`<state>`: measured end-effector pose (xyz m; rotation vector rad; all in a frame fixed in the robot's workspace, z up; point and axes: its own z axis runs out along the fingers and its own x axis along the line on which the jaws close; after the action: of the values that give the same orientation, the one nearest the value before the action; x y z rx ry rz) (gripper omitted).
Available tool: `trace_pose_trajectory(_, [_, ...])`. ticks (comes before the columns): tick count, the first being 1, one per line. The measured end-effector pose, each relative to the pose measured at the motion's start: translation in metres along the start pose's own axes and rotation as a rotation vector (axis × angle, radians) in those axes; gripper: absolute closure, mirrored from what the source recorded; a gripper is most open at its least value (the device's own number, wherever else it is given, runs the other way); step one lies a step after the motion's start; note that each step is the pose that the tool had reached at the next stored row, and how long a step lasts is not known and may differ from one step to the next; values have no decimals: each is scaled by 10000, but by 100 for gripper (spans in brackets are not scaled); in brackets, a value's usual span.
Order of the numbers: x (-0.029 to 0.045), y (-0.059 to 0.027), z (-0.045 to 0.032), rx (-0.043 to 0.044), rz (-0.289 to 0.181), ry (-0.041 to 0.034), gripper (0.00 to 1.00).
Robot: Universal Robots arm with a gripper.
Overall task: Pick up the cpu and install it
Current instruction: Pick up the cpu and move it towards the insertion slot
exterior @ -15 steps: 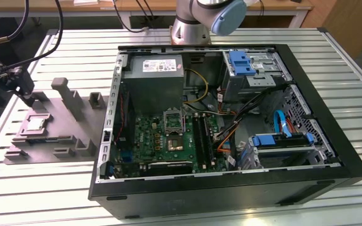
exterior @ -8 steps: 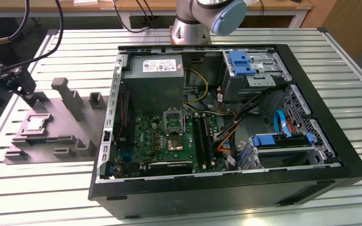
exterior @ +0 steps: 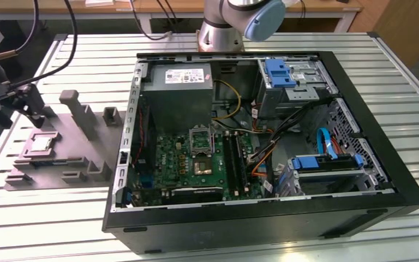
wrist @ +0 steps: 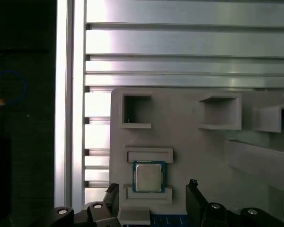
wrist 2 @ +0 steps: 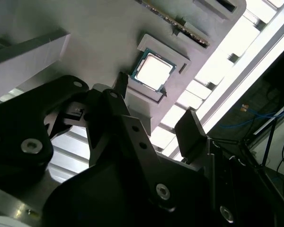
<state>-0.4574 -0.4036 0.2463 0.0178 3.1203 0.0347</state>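
A: Where is the tool (wrist: 154,198) now?

B: It hangs over the grey tray (wrist: 189,151) that lies on the metal counter (wrist: 180,42).

A: Are its fingers wide or narrow?

B: Wide. In both wrist views the two dark fingers (wrist: 112,197) stand far apart. There is nothing between them, so the tool holds nothing.

A: And where is the cpu?

B: The cpu (wrist: 148,177) is just under the tool, in line with the gap between the fingers. It lies flat in a little pocket of the grey tray, with its shiny silver side up.

A: Do the fingers touch it?

B: No. One finger is off to each side of the cpu, and both are apart from it.

A: What else is near the tool?

B: In the exterior view the tool (exterior: 33,112) has a tall block (exterior: 78,112) of the tray near it. In the first wrist view two square holes (wrist: 136,111) in the tray lie further out, past the cpu.

A: And the big computer box?

B: The computer box (exterior: 268,218) is well apart from the tool. It lies on the counter with its open side up. Inside it is a green board (exterior: 187,169), and on that board sits a dark socket frame (exterior: 201,139). The socket frame is far from the tool and far from the cpu too.
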Motion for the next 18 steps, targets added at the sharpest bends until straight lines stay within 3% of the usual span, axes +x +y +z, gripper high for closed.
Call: trace_pose_trajectory(18, [6,-64,327,-37,-90,4,33])
